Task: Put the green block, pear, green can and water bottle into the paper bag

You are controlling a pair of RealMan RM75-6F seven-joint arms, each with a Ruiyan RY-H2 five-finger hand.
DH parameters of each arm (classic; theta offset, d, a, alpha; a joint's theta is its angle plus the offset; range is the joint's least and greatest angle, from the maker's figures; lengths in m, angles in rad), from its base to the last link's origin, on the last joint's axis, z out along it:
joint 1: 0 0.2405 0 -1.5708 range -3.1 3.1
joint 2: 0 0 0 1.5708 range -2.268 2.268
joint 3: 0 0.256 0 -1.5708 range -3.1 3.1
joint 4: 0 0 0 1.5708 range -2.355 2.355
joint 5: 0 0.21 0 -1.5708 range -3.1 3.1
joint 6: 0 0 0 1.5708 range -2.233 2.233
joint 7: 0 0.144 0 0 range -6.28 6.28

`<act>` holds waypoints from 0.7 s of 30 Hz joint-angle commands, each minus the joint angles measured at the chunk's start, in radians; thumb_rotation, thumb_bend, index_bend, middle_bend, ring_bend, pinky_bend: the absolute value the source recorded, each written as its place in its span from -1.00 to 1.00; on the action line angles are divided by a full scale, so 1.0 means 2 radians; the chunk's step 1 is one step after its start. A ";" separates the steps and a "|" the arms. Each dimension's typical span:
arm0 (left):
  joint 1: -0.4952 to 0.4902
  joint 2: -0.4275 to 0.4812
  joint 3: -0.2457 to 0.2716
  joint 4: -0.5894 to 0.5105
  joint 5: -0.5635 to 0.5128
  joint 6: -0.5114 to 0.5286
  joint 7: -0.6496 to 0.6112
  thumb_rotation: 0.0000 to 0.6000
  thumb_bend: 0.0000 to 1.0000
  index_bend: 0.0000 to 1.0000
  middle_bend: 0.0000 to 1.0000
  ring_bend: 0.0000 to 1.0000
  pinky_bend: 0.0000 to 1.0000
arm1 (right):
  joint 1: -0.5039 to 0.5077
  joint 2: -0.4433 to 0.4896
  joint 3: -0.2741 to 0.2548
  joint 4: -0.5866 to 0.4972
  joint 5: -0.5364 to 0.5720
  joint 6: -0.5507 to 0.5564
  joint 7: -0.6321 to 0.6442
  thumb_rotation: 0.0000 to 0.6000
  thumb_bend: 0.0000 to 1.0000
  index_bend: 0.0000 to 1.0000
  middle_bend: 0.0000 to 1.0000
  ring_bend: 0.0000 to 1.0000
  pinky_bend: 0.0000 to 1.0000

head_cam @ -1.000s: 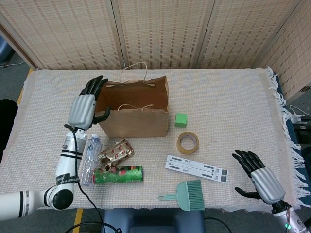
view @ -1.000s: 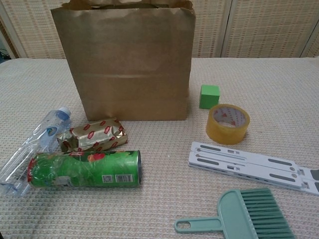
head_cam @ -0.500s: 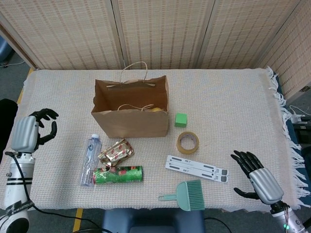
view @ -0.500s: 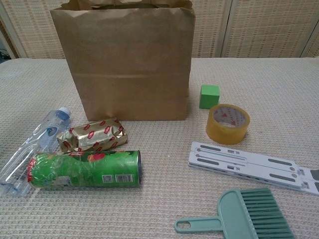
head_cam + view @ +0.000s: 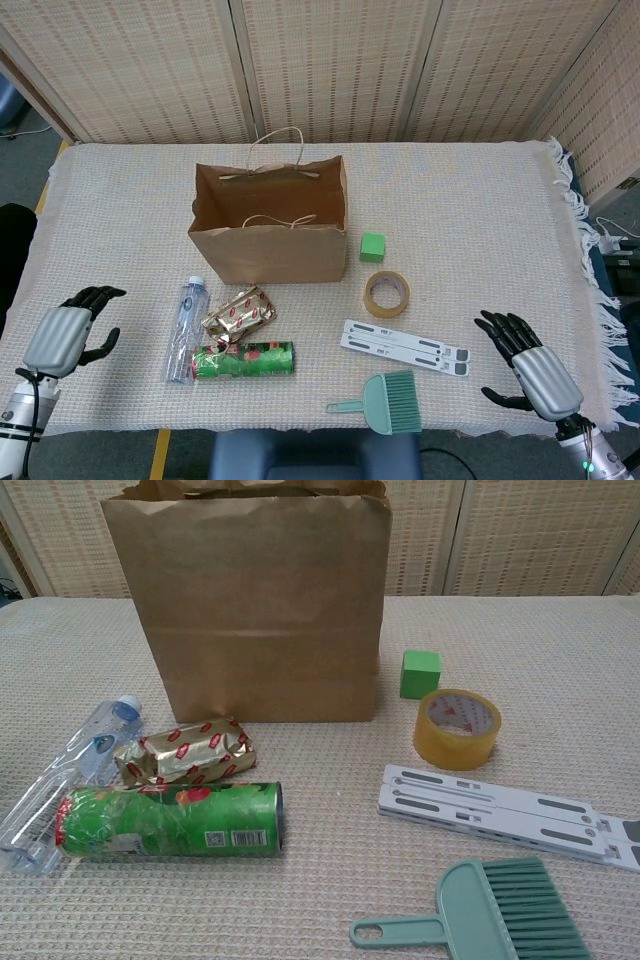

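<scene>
The brown paper bag (image 5: 268, 250) (image 5: 260, 610) stands upright and open at the table's middle. To its right the green block (image 5: 372, 246) (image 5: 420, 673) rests on the cloth. In front of the bag's left side the green can (image 5: 244, 359) (image 5: 170, 821) lies on its side, with the clear water bottle (image 5: 183, 329) (image 5: 65, 780) lying along its left end. No pear shows on the table, and the bag's inside is mostly hidden. My left hand (image 5: 65, 338) hovers empty at the front left, fingers loosely curved. My right hand (image 5: 527, 369) is spread and empty at the front right. The chest view shows neither hand.
A gold-and-red snack packet (image 5: 238, 311) (image 5: 187, 751) lies between bag and can. A tape roll (image 5: 386, 294) (image 5: 457, 727), a white folding stand (image 5: 404, 347) (image 5: 500, 810) and a teal hand brush (image 5: 385, 403) (image 5: 490, 920) lie right of centre near the front.
My left hand has left the bag's left rim, swung out to the left and come down to the front left edge. The right hand and the objects have stayed put.
</scene>
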 commanded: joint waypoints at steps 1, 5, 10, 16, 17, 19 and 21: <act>-0.006 -0.001 0.033 0.042 0.113 -0.015 -0.029 1.00 -0.26 -0.91 -1.00 -1.00 -0.59 | 0.000 0.000 0.000 0.000 0.000 0.000 0.001 1.00 -0.86 -1.00 -1.00 -1.00 -0.95; -0.014 -0.021 0.058 0.084 0.193 -0.018 -0.044 1.00 -0.26 -0.92 -1.00 -1.00 -0.61 | 0.000 0.001 0.001 0.000 0.001 0.001 0.002 1.00 -0.86 -1.00 -1.00 -1.00 -0.95; -0.012 -0.046 0.085 0.070 0.233 -0.041 -0.023 1.00 -0.27 -0.95 -1.00 -1.00 -0.62 | 0.000 0.001 0.001 0.000 0.004 -0.001 0.000 1.00 -0.86 -1.00 -1.00 -1.00 -0.95; -0.018 -0.075 0.087 0.059 0.228 -0.078 -0.010 1.00 -0.28 -0.95 -1.00 -1.00 -0.62 | 0.000 0.002 0.001 -0.001 0.004 -0.002 -0.001 1.00 -0.86 -1.00 -1.00 -1.00 -0.95; -0.020 -0.079 0.085 0.060 0.226 -0.082 -0.008 1.00 -0.27 -0.95 -1.00 -1.00 -0.62 | 0.000 0.002 0.001 -0.001 0.004 -0.001 0.000 1.00 -0.86 -1.00 -1.00 -1.00 -0.95; -0.024 -0.089 0.077 0.062 0.220 -0.090 -0.003 1.00 -0.27 -0.95 -1.00 -1.00 -0.62 | 0.000 0.002 0.001 -0.001 0.004 -0.001 0.001 1.00 -0.86 -1.00 -1.00 -1.00 -0.95; -0.030 -0.097 0.069 0.059 0.211 -0.101 0.001 1.00 -0.27 -0.95 -1.00 -1.00 -0.62 | 0.000 0.002 0.001 -0.001 0.004 -0.002 0.001 1.00 -0.86 -1.00 -1.00 -1.00 -0.95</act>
